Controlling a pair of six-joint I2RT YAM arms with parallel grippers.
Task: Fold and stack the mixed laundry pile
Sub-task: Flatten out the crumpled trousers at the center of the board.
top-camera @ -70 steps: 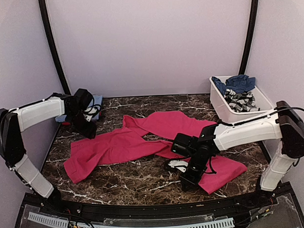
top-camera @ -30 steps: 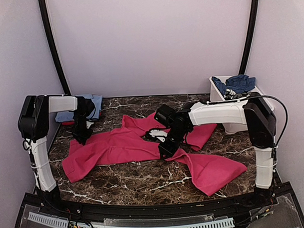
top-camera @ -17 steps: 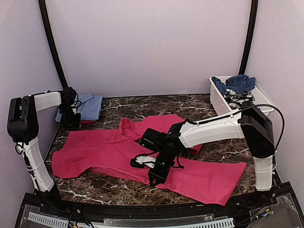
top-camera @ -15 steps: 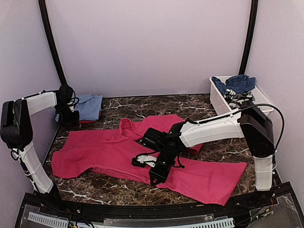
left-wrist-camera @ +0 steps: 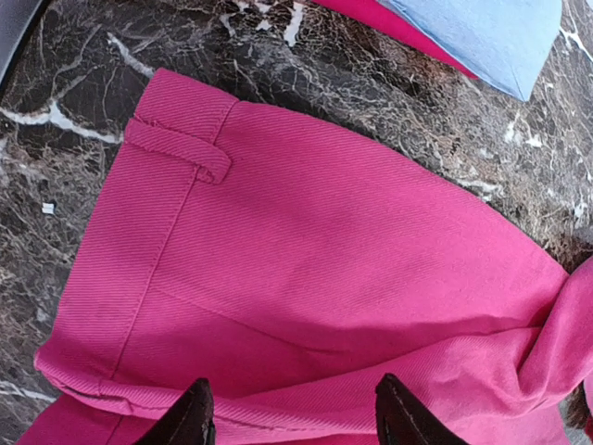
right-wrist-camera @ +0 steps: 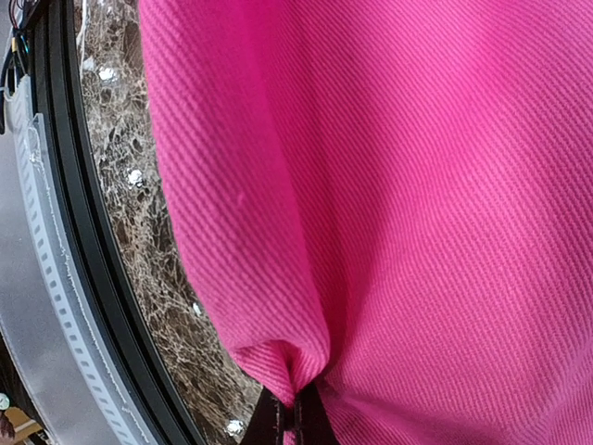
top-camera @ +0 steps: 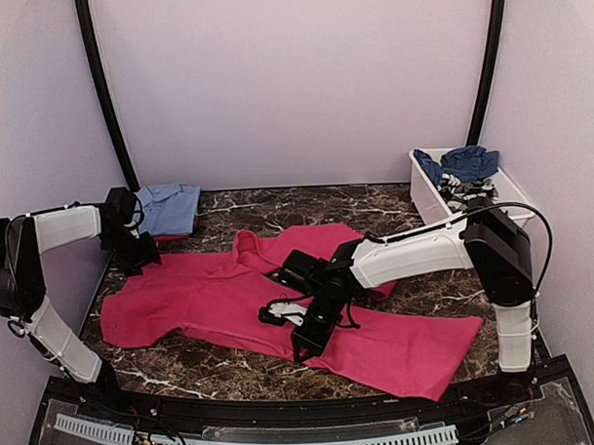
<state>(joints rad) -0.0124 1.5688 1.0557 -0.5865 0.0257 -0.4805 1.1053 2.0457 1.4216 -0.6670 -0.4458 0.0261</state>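
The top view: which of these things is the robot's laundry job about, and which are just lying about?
Part of the job:
- pink garment, pinched by the right gripper
- light blue shirt
- navy garment and grey-and-white patterned garment, both in the white tub
- left gripper, open over the pink cloth

Just there:
- the white tub itself
- marble table

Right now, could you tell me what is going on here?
Two arms are handling a magenta-pink garment spread across the marble table. The right gripper is shut on a pinch of its near edge; the left gripper hangs open over its left end, holding nothing. A light blue shirt lies folded at the far left, and other clothes sit in the white tub.
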